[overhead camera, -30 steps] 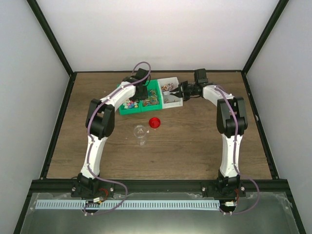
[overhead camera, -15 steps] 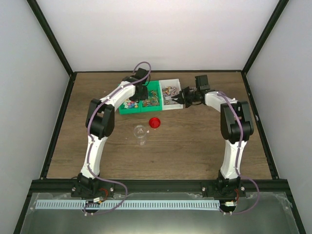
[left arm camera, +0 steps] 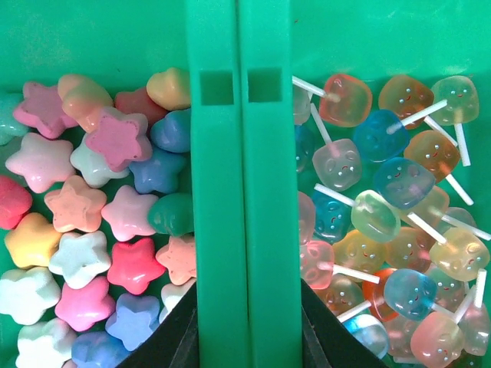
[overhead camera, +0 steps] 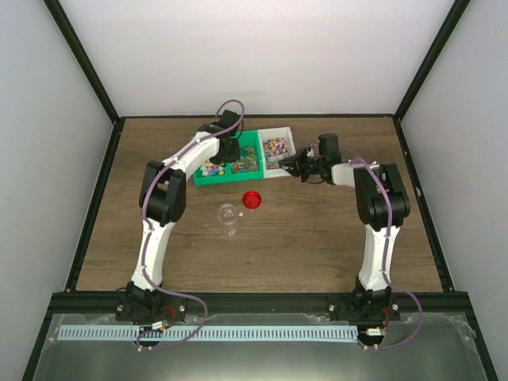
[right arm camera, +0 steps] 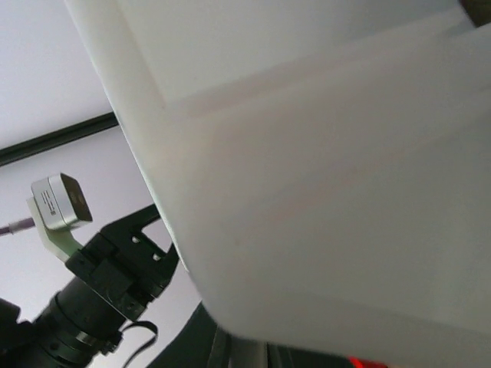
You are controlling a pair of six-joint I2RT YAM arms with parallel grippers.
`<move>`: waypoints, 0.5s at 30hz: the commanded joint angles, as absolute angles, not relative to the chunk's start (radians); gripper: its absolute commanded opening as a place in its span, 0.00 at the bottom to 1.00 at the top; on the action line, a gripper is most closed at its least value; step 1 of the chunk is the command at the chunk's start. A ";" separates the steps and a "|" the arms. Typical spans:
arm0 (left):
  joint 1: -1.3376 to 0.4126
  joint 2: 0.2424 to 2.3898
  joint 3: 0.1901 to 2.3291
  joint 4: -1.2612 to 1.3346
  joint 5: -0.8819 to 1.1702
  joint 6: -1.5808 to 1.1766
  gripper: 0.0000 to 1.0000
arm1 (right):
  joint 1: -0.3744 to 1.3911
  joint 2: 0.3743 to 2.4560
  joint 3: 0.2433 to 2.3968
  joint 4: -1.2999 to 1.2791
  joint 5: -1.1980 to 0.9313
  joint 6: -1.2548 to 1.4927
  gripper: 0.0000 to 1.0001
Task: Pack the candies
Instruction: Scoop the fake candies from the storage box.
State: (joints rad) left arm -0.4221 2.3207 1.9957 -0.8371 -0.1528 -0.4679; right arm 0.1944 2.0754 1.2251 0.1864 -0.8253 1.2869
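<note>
Small mixed-colour candies (overhead camera: 275,146) lie in a white bin (overhead camera: 279,163) at the back of the table. My right gripper (overhead camera: 295,165) is shut on a small translucent tub in that bin. In the right wrist view the tub's pale wall (right arm camera: 307,192) fills most of the frame and hides the fingers. My left gripper (left arm camera: 247,326) is shut on the double wall between two green bins (left arm camera: 244,192), one jaw on each side. Star-shaped sweets (left arm camera: 115,222) fill the left bin and lollipops (left arm camera: 383,222) the right. From above, the left gripper (overhead camera: 231,153) sits over the green bins (overhead camera: 202,180).
A round red lid (overhead camera: 252,198) lies in front of the bins. A clear jar (overhead camera: 228,214) stands open just left of the lid and nearer to me. Black frame posts (overhead camera: 86,71) and white walls close in the table at the back and sides.
My right wrist has swung nearer and lower while holding the small tub. The left arm has not moved.
</note>
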 commanded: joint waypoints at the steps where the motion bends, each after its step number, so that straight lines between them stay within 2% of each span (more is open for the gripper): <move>1: -0.416 2.394 1.990 -0.911 -0.030 -0.457 0.04 | 0.205 2.002 1.127 0.259 -0.794 1.245 0.01; 7: -0.403 2.410 2.004 -0.908 -0.011 -0.465 0.04 | 0.216 1.916 1.004 0.326 -0.799 1.229 0.01; 15: -0.388 2.412 2.010 -0.911 -0.012 -0.469 0.04 | 0.232 1.820 0.969 0.283 -0.780 1.146 0.01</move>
